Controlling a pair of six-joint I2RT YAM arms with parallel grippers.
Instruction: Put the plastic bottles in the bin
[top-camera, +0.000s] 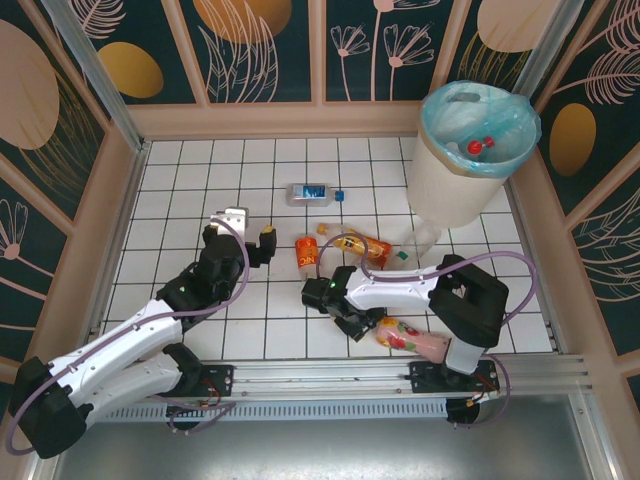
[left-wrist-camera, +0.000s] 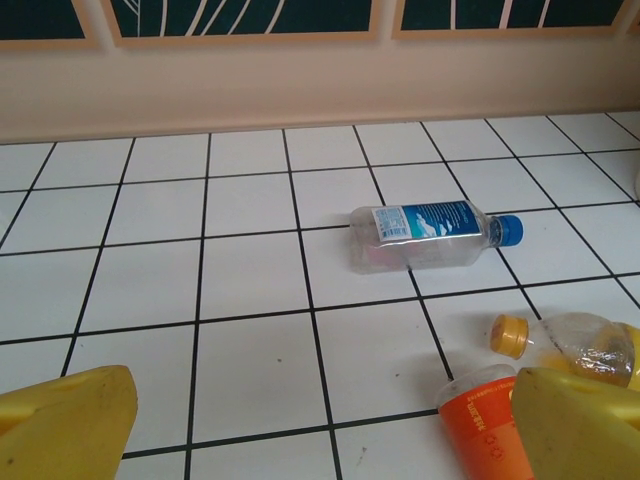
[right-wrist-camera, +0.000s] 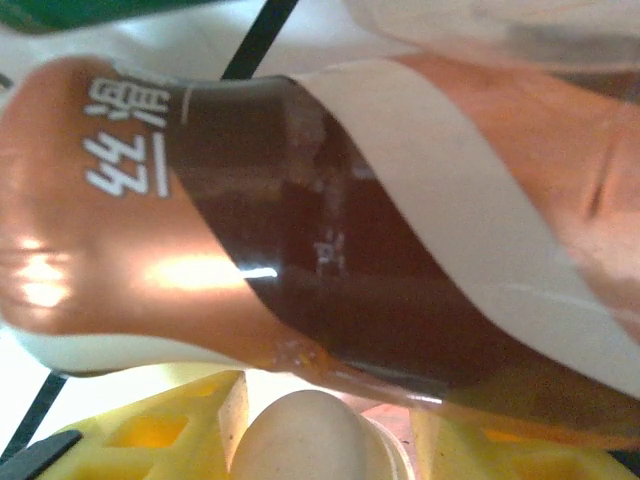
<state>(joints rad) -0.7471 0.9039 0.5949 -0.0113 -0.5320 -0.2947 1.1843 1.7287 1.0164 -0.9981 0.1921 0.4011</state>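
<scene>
Right tool (top-camera: 362, 325) low on the surface, fingers straddling a cream cap (right-wrist-camera: 305, 435) beside the brown-labelled bottle (right-wrist-camera: 300, 250), likely for a pick; cannot tell if clamped. Left tool (left-wrist-camera: 320, 430) spread wide near the orange-labelled bottle (left-wrist-camera: 485, 425). Bin (top-camera: 450, 185) far right, well apart.

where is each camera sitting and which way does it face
top external: above and behind the arm bases, looking down on the table and bin; both arms with left tool and right tool.
left wrist: low over the tiles, facing the far wall and the blue-label bottle; its yellow fingers at the bottom corners.
right wrist: close against a brown-label bottle; yellow fingers at the bottom.
shared: top and left wrist both show the blue-label bottle and orange-label bottle.
</scene>
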